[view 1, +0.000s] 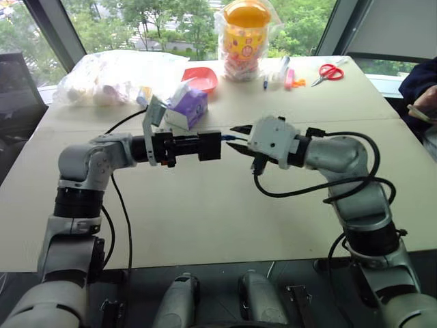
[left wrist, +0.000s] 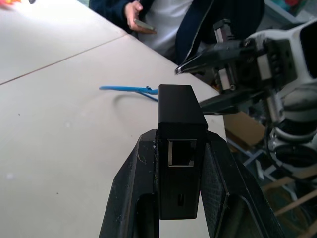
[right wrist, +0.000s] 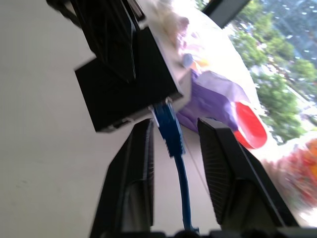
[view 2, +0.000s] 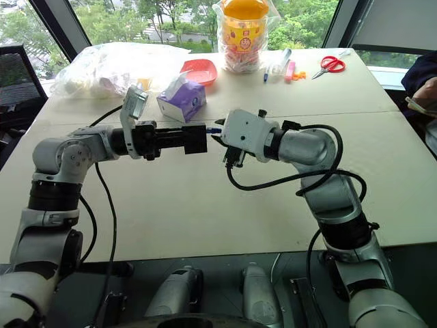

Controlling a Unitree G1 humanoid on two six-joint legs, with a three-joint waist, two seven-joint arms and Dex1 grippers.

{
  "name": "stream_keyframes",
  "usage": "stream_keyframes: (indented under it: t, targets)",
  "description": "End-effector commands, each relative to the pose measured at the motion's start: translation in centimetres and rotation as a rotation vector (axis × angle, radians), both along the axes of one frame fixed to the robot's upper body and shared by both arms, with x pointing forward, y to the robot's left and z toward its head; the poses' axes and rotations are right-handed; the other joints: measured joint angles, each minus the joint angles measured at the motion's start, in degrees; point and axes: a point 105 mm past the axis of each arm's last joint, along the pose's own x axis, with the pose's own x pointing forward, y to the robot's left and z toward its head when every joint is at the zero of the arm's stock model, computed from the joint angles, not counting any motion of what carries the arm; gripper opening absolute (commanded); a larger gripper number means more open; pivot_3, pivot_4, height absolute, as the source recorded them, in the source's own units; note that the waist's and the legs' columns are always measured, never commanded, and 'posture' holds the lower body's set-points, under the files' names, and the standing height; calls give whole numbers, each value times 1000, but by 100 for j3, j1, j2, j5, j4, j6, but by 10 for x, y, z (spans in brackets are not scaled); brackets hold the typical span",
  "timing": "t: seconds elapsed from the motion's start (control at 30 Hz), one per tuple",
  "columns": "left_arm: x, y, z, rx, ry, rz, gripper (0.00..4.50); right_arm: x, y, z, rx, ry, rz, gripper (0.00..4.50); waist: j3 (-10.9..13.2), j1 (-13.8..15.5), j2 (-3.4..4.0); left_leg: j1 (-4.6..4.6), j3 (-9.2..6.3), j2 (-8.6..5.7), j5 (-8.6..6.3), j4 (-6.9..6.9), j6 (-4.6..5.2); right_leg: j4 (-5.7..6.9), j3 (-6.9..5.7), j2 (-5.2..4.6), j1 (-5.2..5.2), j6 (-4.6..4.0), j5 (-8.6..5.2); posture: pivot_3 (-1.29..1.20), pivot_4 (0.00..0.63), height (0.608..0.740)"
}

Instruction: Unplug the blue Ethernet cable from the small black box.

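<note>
Both arms raised over table centre, forearms bent inward, grippers level, tip to tip. Left gripper (left wrist: 179, 191) clamped on small black box (left wrist: 180, 144). Right gripper (right wrist: 174, 148) fingers apart, straddling blue Ethernet cable (right wrist: 171, 130); plug seemingly still at box face, blur hides seating. Pale table (view 1: 205, 205): purple tissue box (view 1: 188, 108) at 11 o'clock of grippers, red scissors (view 1: 331, 72) at 1 o'clock. Windows, trees behind.
</note>
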Motion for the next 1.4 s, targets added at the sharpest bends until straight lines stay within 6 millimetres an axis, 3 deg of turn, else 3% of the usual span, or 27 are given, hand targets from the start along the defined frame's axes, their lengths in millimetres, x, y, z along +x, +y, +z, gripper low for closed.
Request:
stream_keyframes:
  t: [0.03, 0.1, 0.13, 0.2, 0.33, 0.57, 0.67, 0.8, 1.4]
  targets:
    - [-5, 5, 7, 20, -46, -37, 514, -12, -3, 19, 123, 152, 69, 3212, 0, 1, 0, 0, -1, 1, 0, 0, 0, -2, -1, 0, 1, 0, 0, 0, 150, 740]
    - [-5, 8, 11, 17, -47, -39, 514, -9, -5, 27, 265, 339, 83, 4302, 0, 2, 0, 0, -1, 2, 0, -2, 0, -3, -1, -2, 2, 0, 0, 0, 150, 740]
    - [-5, 9, 13, 12, -46, -39, 514, -8, -5, 31, 325, 418, 97, 4450, 0, -11, 0, 0, -1, 2, 0, -2, 0, -2, -1, -2, 2, -1, 0, 0, 150, 740]
    - [-5, 10, 17, 10, -53, -42, 514, 0, -7, 32, 389, 538, 61, 4450, 0, -12, 0, 1, -1, 2, 2, -1, 3, 0, 0, -5, 1, -2, 1, 0, 150, 740]
    - [-7, 10, 26, 0, -68, -53, 514, 10, -1, 14, 410, 716, 15, 4450, 0, 3, 0, 0, -2, 0, 2, -5, 4, -1, -2, -8, 0, -2, 1, 0, 150, 740]
    - [-11, 12, 28, 3, -68, -63, 514, 7, 9, 10, 413, 781, 54, 4450, 0, -6, 1, -12, 6, -8, 0, -8, 7, 1, -1, -20, -19, 0, 1, 0, 150, 740]
    - [-11, 13, 27, 5, -64, -59, 514, 7, 10, 11, 425, 791, 58, 3207, 0, -13, 1, -12, 7, -8, 0, -7, 7, 2, -2, -20, -19, 0, 1, 0, 150, 740]
    - [-12, 12, 26, 7, -60, -62, 514, 5, 11, 12, 413, 797, 71, 1168, 0, -19, 1, -12, 7, -8, 1, -6, 8, 4, -2, -19, -19, 0, 1, 0, 150, 740]
    - [-15, 11, 28, -1, -57, -65, 514, 1, 16, 12, 387, 810, 98, 1168, 0, -23, 1, -12, 7, -8, 1, -6, 8, 4, -2, -19, -19, 0, 1, 0, 150, 740]
